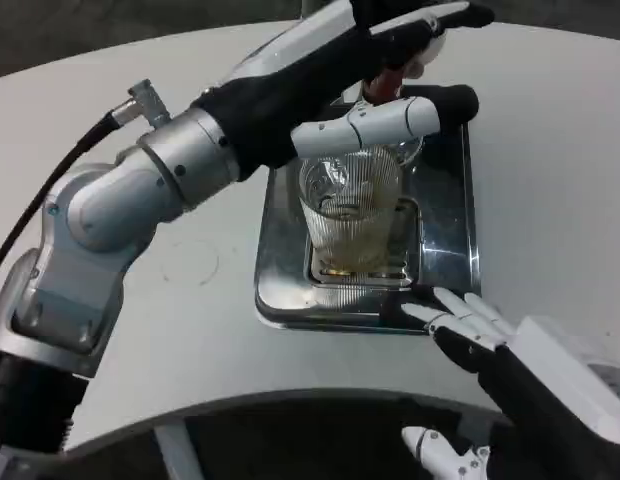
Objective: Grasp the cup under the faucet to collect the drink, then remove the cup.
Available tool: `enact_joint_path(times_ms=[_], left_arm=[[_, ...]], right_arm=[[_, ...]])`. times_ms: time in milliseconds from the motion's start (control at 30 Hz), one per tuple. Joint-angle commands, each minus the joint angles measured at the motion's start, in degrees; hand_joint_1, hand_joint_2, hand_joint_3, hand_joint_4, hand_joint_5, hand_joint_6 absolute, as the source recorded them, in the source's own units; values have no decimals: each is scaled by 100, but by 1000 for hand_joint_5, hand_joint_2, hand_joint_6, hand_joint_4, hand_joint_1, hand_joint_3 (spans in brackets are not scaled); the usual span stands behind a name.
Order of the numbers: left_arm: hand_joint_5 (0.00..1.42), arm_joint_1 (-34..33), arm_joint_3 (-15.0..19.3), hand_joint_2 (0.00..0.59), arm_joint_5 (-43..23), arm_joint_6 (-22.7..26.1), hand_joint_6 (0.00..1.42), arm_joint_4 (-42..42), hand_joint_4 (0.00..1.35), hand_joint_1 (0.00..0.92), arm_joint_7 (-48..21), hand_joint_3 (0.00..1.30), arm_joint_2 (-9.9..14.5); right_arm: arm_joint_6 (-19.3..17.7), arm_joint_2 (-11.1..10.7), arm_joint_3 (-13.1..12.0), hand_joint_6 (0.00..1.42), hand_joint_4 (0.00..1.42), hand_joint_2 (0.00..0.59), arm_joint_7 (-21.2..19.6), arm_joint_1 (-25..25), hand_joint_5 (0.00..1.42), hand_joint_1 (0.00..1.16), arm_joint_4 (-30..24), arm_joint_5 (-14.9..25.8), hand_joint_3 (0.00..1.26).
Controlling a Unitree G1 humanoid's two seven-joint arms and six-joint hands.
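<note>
Filling cup point(352, 215) on tray point(445, 250) at mid-table: left hand point(380, 75) reaches over it, grip unclear, right hand point(468, 325) fingers spread, empty, should take it upright

The cup point(352, 215) stood on the tray point(445, 260) at mid-table point(190, 330). The left hand point(390, 70) reached over it from the left. The right hand point(470, 325) lay at the tray's near right corner.

Your left robot hand point(390, 70) blocks the cup point(352, 215) from above and behind. The desk point(190, 290) left of the tray point(445, 250) gives you room.
</note>
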Motion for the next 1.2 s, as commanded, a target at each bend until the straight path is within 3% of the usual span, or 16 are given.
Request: enact_joint_path(times_ms=[33, 200, 433, 800, 1200], left_arm=[[29, 69, -144, 109, 111, -18, 164, 123, 0, 0, -140, 118, 42], [27, 50, -144, 109, 117, -64, 162, 131, 0, 0, -149, 118, 57], [25, 32, -123, 108, 105, -68, 161, 99, 0, 0, -153, 118, 73], [25, 24, -79, 107, 64, -60, 160, -7, 0, 0, -171, 126, 126], [24, 6, -50, 117, 40, -41, 172, -115, 0, 0, -235, 128, 201]], right_arm=[[450, 68, 67, 82, 41, 440, -205, -114, 45, 429, -84, 214, 128], [1082, -58, 167, 127, 35, 351, -478, -358, 91, 483, -37, 404, 56], [1461, -267, 270, 154, 44, 296, -1077, -560, 133, 573, 238, 679, 0], [1762, -431, 594, 162, 34, 264, -2039, -886, 107, 642, 828, 642, 0], [2142, -359, 1115, 145, 24, 262, -2900, -1554, 86, 652, 1695, 514, 0]])
